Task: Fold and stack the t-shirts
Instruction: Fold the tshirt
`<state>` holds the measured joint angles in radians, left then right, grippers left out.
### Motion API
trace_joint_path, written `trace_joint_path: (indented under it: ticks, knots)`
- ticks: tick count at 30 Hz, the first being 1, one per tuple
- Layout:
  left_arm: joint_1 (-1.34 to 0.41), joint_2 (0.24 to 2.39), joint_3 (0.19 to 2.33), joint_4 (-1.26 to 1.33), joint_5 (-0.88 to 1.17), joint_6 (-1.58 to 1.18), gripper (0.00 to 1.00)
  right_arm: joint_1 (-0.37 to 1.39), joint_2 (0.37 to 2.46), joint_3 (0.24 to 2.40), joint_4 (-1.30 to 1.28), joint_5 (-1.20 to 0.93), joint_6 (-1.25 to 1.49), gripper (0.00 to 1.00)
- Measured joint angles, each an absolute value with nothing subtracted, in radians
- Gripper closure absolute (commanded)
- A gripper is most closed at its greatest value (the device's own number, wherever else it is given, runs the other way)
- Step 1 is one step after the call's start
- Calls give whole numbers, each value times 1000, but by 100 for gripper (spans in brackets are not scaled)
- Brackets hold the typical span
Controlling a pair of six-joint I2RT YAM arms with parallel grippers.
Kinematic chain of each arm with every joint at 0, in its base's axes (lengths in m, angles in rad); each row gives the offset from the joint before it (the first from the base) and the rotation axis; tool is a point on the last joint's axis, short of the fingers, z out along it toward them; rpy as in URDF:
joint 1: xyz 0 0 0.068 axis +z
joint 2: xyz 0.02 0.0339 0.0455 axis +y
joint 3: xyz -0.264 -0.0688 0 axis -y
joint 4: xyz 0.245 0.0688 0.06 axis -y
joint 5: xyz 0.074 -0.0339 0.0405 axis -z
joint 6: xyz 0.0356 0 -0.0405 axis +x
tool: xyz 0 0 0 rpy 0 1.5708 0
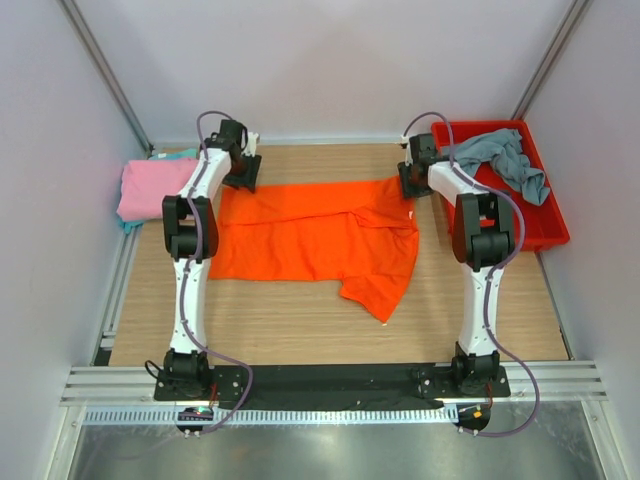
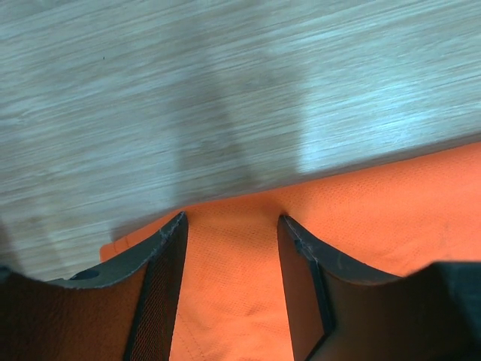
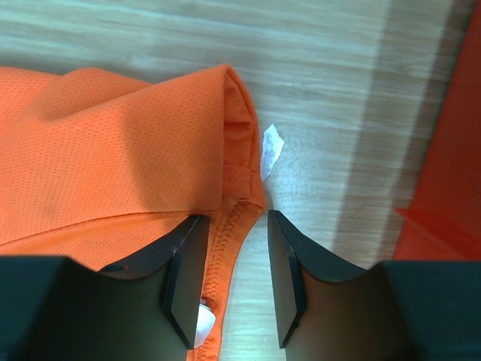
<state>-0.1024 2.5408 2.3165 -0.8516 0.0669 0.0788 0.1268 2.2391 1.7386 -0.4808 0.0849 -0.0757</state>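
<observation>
The bright orange t-shirt (image 1: 310, 235) lies spread across the middle of the table, partly folded, with one sleeve hanging toward the front. My left gripper (image 1: 240, 176) is at its far left corner. In the left wrist view the left gripper (image 2: 231, 218) is open, with orange cloth (image 2: 376, 195) lying between the fingers. My right gripper (image 1: 412, 182) is at the far right corner. In the right wrist view the right gripper (image 3: 235, 216) is open, straddling the stitched edge of the orange cloth (image 3: 113, 150). The pink t-shirt (image 1: 150, 188) lies folded at far left on a teal one (image 1: 183, 154). The grey-blue t-shirt (image 1: 505, 160) is crumpled in the bin.
A red plastic bin (image 1: 552, 215) stands at the far right, close to the right arm; its wall shows in the right wrist view (image 3: 451, 150). A white tag (image 3: 270, 147) sticks out from the orange shirt's edge. White walls enclose the table on three sides.
</observation>
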Motion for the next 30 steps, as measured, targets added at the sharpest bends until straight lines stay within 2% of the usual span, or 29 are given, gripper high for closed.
trace_joint_path:
  ticks: [4, 9, 13, 18, 21, 24, 26, 27, 30]
  knots:
    - [-104, 2540, 2314, -820, 73, 66, 43, 125, 2244, 1742, -463, 92, -76, 58]
    - [-107, 2394, 2162, -745, 77, 44, 25, 122, 2154, 1631, -429, 96, -92, 56]
    - [-109, 2119, 1991, -714, 130, 28, 17, 121, 1928, 1467, -417, 69, -112, 54]
    - [-111, 1673, 1735, -677, 223, 30, 16, 123, 1485, 1197, -349, -44, -208, 52]
    - [-114, 1501, 1580, -669, 250, 33, 15, 137, 1278, 1030, -315, -146, -319, 52]
    - [-115, 1440, 1421, -684, 258, 31, 11, 150, 1206, 881, -345, -254, -447, 52]
    - [-115, 1444, 1324, -686, 263, 30, 2, 163, 1187, 786, -388, -307, -517, 53]
    - [-115, 1446, 1273, -694, 269, 30, 0, 170, 1173, 736, -417, -332, -547, 52]
    - [-107, 1440, 1163, -699, 295, 19, 1, 209, 1082, 619, -480, -390, -603, 51]
